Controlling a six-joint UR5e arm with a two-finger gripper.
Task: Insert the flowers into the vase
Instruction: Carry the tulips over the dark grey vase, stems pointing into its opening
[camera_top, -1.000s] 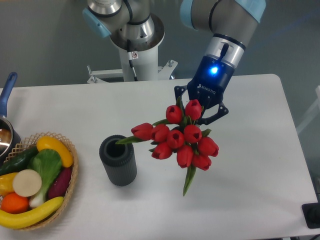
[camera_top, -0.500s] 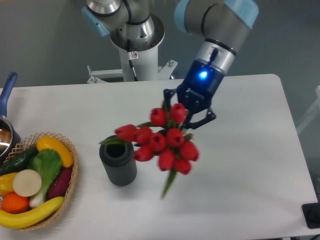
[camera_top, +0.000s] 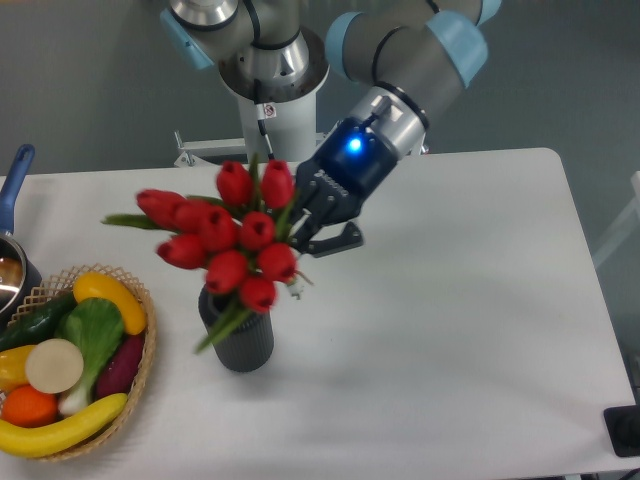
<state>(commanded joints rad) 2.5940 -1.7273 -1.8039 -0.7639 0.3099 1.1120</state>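
1. Over the last second the gripper (camera_top: 305, 225) has carried the flowers (camera_top: 225, 238) leftward across the table (camera_top: 480, 300), from a position to the right of the vase (camera_top: 237, 335) to one partly above it. The wrist has also swung, so the arm now reaches in from the upper right.
2. The blooms now hang over the vase mouth. The lowest blooms overlap the rim in this view, and a green leaf or stem trails down across the front of the vase.
3. The stem ends are still to the right of the vase; the blooms hide the mouth. Judgement: the bunch is not yet aligned for insertion, so moving further left comes next.
4. The fingers are clamped on the bunch at its right side, among the stems just behind the blooms.
5. Risk, as a judgement: the bunch is wider than the vase, so stray leaves may catch on the rim.
6. Counts: one vase; one bunch with about ten red buds visible; one gripper.
7. Also present: one wicker basket (camera_top: 140, 375) of produce at the left, and one pot (camera_top: 12, 270) with a blue handle at the left edge.
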